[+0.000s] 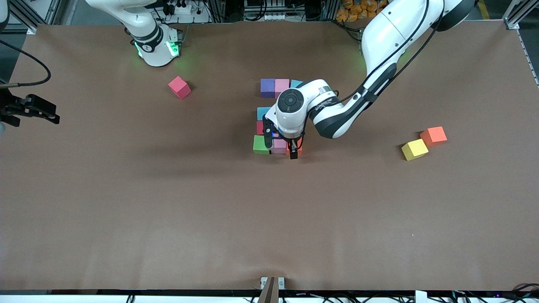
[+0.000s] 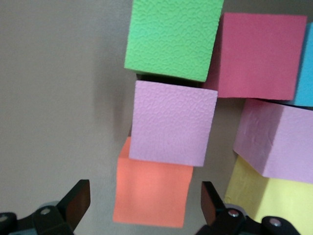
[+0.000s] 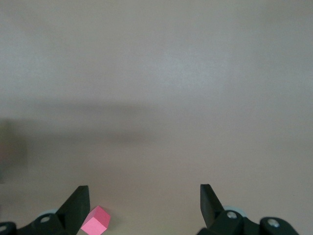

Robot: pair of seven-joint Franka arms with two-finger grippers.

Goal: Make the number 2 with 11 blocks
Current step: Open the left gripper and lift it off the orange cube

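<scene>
The partly built number 2 (image 1: 276,118), a cluster of small matte foam cubes in mixed colours, sits about mid-desk, a little toward the left arm's end. Its long axis runs from the robots' bases toward the front camera. The row nearest the bases holds a purple cube (image 1: 267,87), a pink cube (image 1: 281,87) and a light blue cube (image 1: 296,83) side by side. Nearer the camera, another light blue cube (image 1: 263,112) and a red cube (image 1: 260,127) show at the edge of the arm, which hides the middle of the figure. The nearest row reads green cube (image 1: 261,144), pale pink cube (image 1: 279,145), orange cube (image 1: 293,149).

The left tool (image 1: 281,145) hangs low right over that nearest row, fingers spread wide and grasping nothing; in its wrist view the orange cube (image 2: 152,196) lies between the open fingers, touching the pale pink cube (image 2: 171,122), with the green cube (image 2: 171,36) next along.

Loose on the brown desk (image 1: 126,202): a yellow cube (image 1: 414,149) touching another orange cube (image 1: 433,135) toward the left arm's end, and a pink-red cube (image 1: 180,87) near the right arm's base.

The right tool (image 1: 31,110) waits over the desk's edge at the right arm's end, released, fingers apart.
</scene>
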